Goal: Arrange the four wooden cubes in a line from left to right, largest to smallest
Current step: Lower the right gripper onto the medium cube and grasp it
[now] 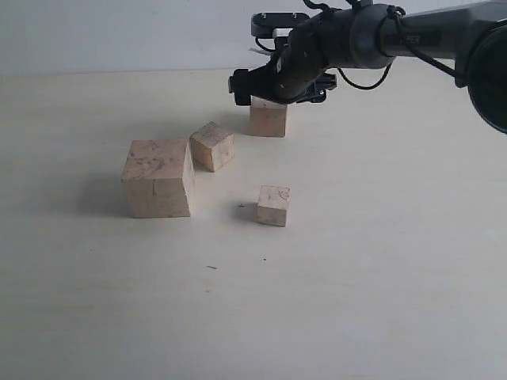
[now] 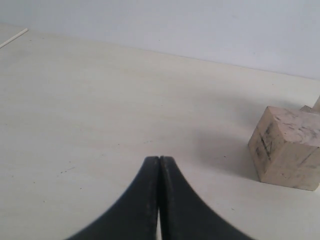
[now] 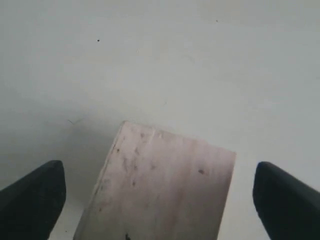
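Note:
Four pale wooden cubes stand on the table. The largest cube (image 1: 158,177) (image 2: 287,148) is at the left, a mid-size cube (image 1: 212,146) just behind its right side, the smallest cube (image 1: 273,205) in front at the middle. The fourth cube (image 1: 268,119) (image 3: 160,185) stands at the back, directly under my right gripper (image 1: 277,89) (image 3: 160,200). That gripper is open, its fingers wide on either side of the cube with gaps on both sides. My left gripper (image 2: 159,160) is shut and empty, high over bare table left of the largest cube.
The pale table (image 1: 380,261) runs back to a white wall (image 1: 119,36). The dark right arm (image 1: 396,36) reaches in from the upper right over the back of the table.

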Robot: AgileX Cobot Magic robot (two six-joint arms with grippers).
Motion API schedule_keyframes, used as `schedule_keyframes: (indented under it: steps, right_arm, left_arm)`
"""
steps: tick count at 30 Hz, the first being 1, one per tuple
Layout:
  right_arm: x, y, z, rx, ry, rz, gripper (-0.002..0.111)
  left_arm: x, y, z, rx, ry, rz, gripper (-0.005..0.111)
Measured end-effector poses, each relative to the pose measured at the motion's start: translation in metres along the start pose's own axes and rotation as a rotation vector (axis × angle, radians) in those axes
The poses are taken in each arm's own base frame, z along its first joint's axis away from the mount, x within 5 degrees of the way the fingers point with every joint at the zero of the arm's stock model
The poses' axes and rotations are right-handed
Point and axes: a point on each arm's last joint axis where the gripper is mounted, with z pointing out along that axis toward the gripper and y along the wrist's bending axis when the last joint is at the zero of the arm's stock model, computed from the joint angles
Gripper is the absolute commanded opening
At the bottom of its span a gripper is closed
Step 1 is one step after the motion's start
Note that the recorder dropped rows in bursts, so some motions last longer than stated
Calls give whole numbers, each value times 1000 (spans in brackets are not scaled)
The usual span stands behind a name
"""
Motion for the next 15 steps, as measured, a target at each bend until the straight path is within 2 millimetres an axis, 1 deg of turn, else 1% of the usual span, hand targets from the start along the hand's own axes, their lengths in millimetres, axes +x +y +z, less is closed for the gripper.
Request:
schedule_keyframes:
  steps: [1,3,4,5,7,10,11,15]
  right_arm:
    - [0,0,0,0,-1,0,90]
    - [-1,0,2,3,3,0,79]
    - [-2,0,1,7,8,1,62]
    - [-3,0,0,18,23,3,54]
    - [-4,0,-1,30,39,5,31]
    - [-4,-2,-3,52,73,7,4]
    - [-4,-2,-4,59,83,7,0]
    - [-3,-3,-7,80,117,-15,0]
  left_arm:
    - [0,0,0,0,0,0,0]
    - [0,0,0,0,0,0,0]
    - [0,0,0,0,0,0,0]
    - [0,0,0,0,0,0,0]
    - [0,0,0,0,0,0,0]
    - [0,0,0,0,0,0,0]
    - [0,0,0,0,0,0,0]
    - [0,0,0,0,0,0,0]
